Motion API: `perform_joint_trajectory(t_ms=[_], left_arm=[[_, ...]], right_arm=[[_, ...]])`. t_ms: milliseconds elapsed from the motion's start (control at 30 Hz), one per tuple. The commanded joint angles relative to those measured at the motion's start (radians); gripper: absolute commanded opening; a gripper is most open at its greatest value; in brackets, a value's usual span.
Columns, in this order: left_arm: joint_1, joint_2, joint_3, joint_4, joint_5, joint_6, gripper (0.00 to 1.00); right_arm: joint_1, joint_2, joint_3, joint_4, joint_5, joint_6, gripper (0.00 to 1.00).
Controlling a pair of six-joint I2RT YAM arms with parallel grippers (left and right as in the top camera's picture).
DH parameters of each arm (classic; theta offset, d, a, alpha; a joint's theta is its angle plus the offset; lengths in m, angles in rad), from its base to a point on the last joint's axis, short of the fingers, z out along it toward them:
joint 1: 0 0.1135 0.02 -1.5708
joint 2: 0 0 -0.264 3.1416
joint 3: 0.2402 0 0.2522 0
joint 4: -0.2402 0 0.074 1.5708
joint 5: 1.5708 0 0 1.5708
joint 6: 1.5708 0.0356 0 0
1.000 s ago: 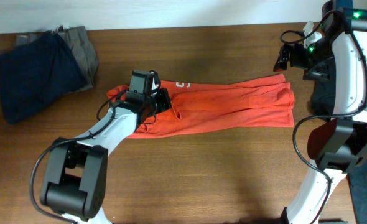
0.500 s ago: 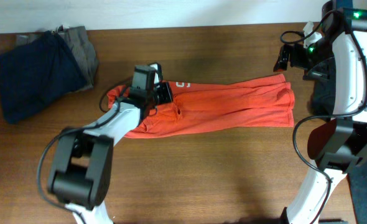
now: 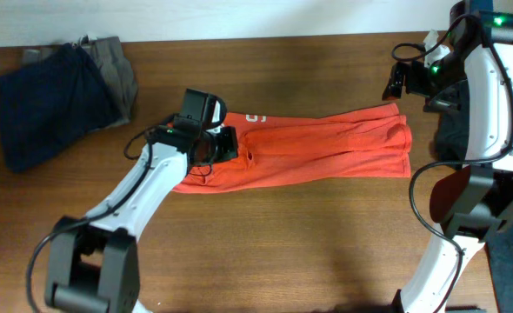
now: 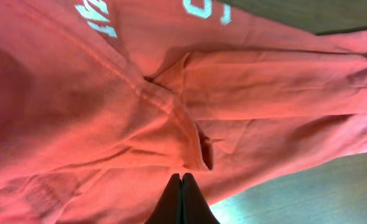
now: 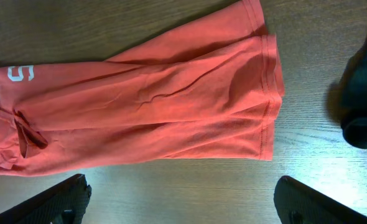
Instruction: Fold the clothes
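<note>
Shirt (image 3: 326,148): orange-red, lies in a long band across the middle of the surface (image 3: 283,243), doubled lengthwise. Hem end is to my right, lettered end to my left. That layout puts one short end under each arm.

Left pincer (image 4: 181,196): pressed together, tip just over the bunched left end, next to a small fold of seam. I see no cloth between the fingers, so I judge it is not carrying anything. It could be nudging the fold (contact unclear from the wrist view).

Right pincer (image 5: 180,186): spread wide, held off the surface above the hem end and touching nothing. It looks parked clear of the cloth and ready to come down on a hem corner.

Navy garment (image 3: 48,104) and grey one (image 3: 117,74) are heaped at the far left corner, well apart from the shirt. Black one (image 5: 361,93) is at the right edge.

Judgement: the cross fold is not yet made, and the left end needs flattening first.
</note>
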Motion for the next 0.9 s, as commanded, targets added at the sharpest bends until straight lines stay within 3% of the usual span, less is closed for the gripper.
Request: perform_joint_trajectory(t_ms=[0, 200, 567, 867], left_arm=[[-0.019, 0.075, -0.004, 0.028, 0.041, -0.025, 0.01], [-0.052, 0.138, -0.004, 0.068, 0.106, -0.046, 0.01], [-0.084, 0.180, -0.004, 0.137, 0.053, -0.072, 0.01], [-0.084, 0.279, -0.002, 0.282, 0.116, -0.057, 0.01]], right_arm=[[0.005, 0.001, -0.003, -0.006, 0.001, -0.010, 0.99], [0.005, 0.001, -0.003, -0.010, 0.002, -0.011, 0.99], [0.005, 0.001, -0.003, -0.010, 0.002, -0.010, 0.99], [0.005, 0.001, -0.003, -0.010, 0.002, -0.011, 0.99]])
